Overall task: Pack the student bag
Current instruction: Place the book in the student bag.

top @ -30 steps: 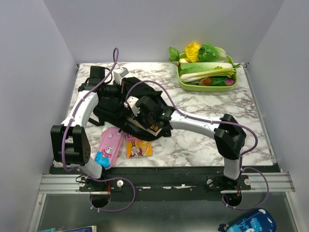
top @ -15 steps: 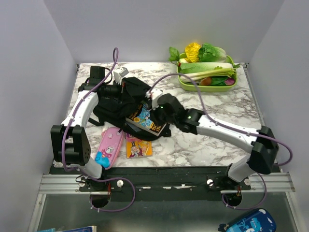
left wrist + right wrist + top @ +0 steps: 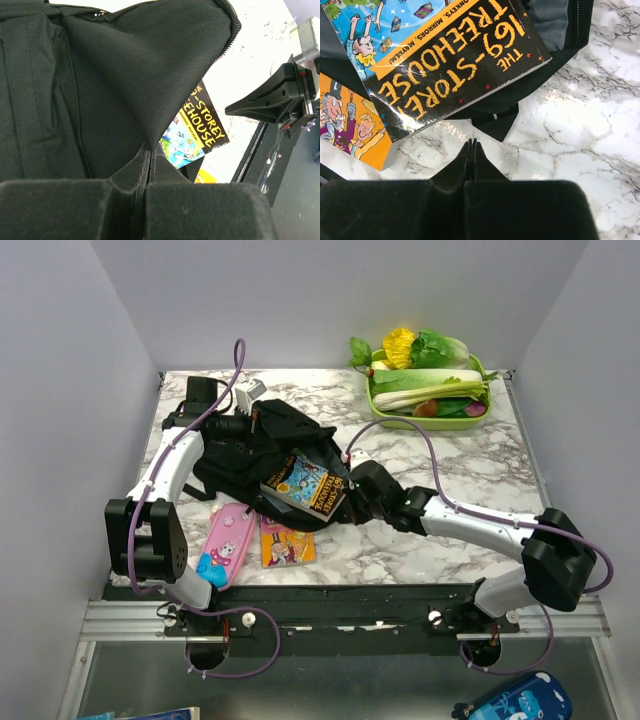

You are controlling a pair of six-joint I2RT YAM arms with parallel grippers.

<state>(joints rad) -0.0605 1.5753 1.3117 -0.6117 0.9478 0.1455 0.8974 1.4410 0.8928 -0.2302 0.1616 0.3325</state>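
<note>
The black student bag (image 3: 235, 455) lies at the left middle of the marble table. My left gripper (image 3: 262, 424) is shut on its upper flap (image 3: 150, 60) and holds the opening up; its jaws (image 3: 149, 149) pinch the fabric. The book "The 169-Storey Treehouse" (image 3: 306, 483) lies tilted in the bag's mouth, partly on the grey lining (image 3: 550, 20). It also shows in the right wrist view (image 3: 445, 55). My right gripper (image 3: 350, 506) is shut and empty, its tips (image 3: 471, 143) over bare marble just off the book's corner, near a black strap (image 3: 500, 125).
An orange book (image 3: 287, 543) and a pink pencil case (image 3: 227, 543) lie near the front edge, left of centre. A green tray (image 3: 400, 418) of vegetables stands at the back right. Bare marble lies to the right of the bag.
My right arm has drawn back from over the bag, right and toward the near edge, leaving the Treehouse book in the bag's mouth. The left gripper still holds the flap.
</note>
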